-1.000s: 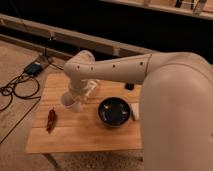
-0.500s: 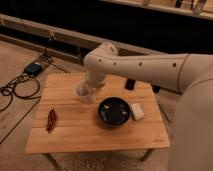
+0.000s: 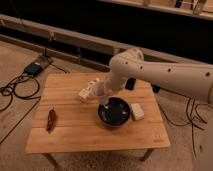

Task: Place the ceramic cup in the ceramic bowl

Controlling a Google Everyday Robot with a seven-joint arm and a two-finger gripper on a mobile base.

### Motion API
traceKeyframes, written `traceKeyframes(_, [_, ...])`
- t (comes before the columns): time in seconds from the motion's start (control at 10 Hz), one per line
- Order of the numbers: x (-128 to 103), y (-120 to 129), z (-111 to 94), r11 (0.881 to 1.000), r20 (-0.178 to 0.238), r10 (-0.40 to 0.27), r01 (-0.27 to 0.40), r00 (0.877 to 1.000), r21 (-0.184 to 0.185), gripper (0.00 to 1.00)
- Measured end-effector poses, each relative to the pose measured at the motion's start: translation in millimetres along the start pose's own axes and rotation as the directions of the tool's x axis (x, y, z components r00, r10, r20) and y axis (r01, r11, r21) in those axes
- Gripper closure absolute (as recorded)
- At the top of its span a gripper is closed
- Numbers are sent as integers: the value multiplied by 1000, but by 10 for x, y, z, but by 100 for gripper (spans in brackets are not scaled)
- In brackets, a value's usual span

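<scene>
The tool (image 3: 103,96), gripping the ceramic cup (image 3: 100,90), has moved from far left of the ceramic bowl (image 3: 116,114) to its upper-left rim; lowering and release likely remain.

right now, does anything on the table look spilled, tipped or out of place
Nothing stands out. The gripper is at the ceramic cup, by the left rim of the ceramic bowl. A white carton, a white block and a red pepper lie on the table, no spill visible.
</scene>
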Motion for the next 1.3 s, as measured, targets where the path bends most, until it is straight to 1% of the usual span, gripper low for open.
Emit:
traceKeyframes(0.1, [21, -234, 10, 999, -14, 36, -36, 999, -6, 100])
traceKeyframes(0.2, [48, -380, 28, 998, -25, 55, -55, 998, -5, 100])
traceKeyframes(0.3, [114, -587, 94, 997, -50, 71, -71, 996, 2, 100])
traceKeyframes(0.4, [148, -680, 155, 998, -65, 64, -64, 996, 4, 100])
traceKeyframes(0.6, [153, -766, 261, 999, -81, 46, -47, 996, -14, 100])
traceKeyframes(0.8, [101, -836, 382, 998, -88, 37, -42, 995, -52, 100])
traceKeyframes(0.9, [87, -860, 416, 997, -89, 36, -42, 995, -63, 100])
traceKeyframes(1.0, [77, -908, 478, 996, -95, 37, -45, 995, -77, 95])
traceKeyframes(1.1, [80, -970, 553, 995, -105, 39, -48, 994, -87, 84])
traceKeyframes(1.2, [90, -992, 603, 995, -114, 37, -48, 993, -91, 76])
traceKeyframes(1.3, [110, -1015, 678, 995, -129, 33, -45, 991, -93, 64])
